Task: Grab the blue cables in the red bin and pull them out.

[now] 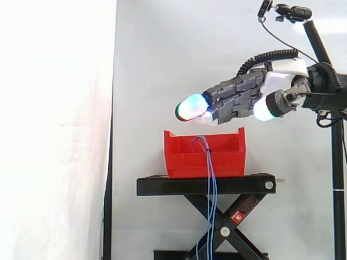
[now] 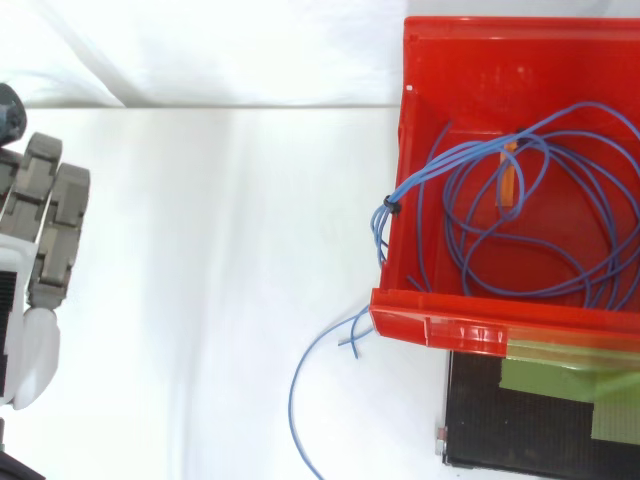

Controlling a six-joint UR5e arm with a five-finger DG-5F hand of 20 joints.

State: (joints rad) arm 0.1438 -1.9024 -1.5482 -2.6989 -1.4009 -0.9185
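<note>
Closest to where I stand is the hand (image 1: 238,97), held high, level with the space above the red bin (image 1: 184,157) but touching nothing. Its fingers are straight and lie side by side, reaching out flat with the glowing pads (image 1: 190,106) leading and tipped slightly down. The thumb is tucked below, and nothing is held. From overhead the hand (image 2: 45,230) is well apart from the bin (image 2: 440,325), off on the side where the cables spill out. I take that as a waiting pose ahead of the reach, clear of the rim. The blue cables (image 2: 520,215) lie mostly in loose loops on the bin floor, around a small orange piece (image 2: 510,180). A bunch, cinched by a dark tie (image 2: 390,207), climbs over the near wall. From there the strands (image 1: 211,184) hang straight down past the black stand (image 1: 162,187), drawn plumb by their own weight. That draped bunch looks the easiest thing to catch, since it sits proud of the wall. The grab seems not yet begun. The loops may drag or snag on the rim when pulled, and the light bin could shift.
</note>
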